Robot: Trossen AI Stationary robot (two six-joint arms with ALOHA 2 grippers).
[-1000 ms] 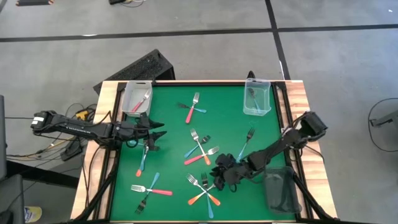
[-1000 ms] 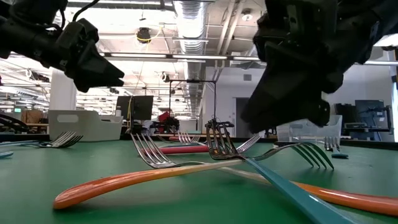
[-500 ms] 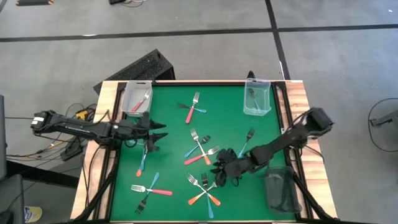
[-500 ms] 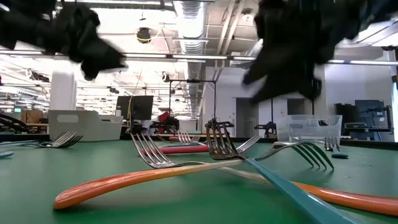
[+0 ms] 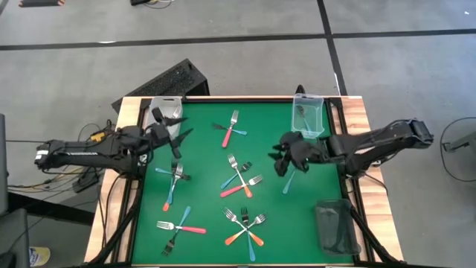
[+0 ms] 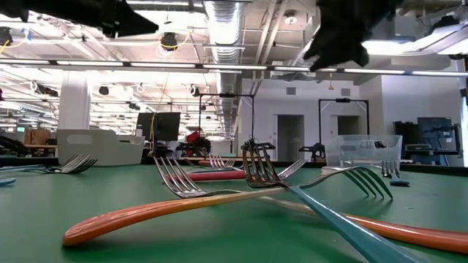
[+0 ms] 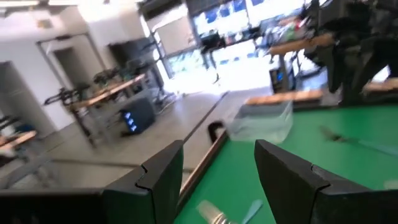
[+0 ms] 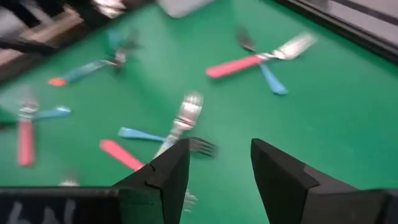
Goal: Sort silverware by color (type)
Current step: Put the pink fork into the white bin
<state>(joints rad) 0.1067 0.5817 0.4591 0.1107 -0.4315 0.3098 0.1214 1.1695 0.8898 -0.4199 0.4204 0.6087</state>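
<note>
right gripper point(image 5: 281, 158) rose, left the forks point(image 5: 243, 225)

The fork point(image 5: 291, 179) under the right arm is half hidden, and both wrist views are motion-blurred.

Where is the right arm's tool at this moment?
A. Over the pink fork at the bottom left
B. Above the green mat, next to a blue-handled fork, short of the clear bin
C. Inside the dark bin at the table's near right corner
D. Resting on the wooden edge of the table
B: the high view shows the right tool over the green mat beside a blue-handled fork, with the clear bin further along; its fingers stand apart, empty.
</note>
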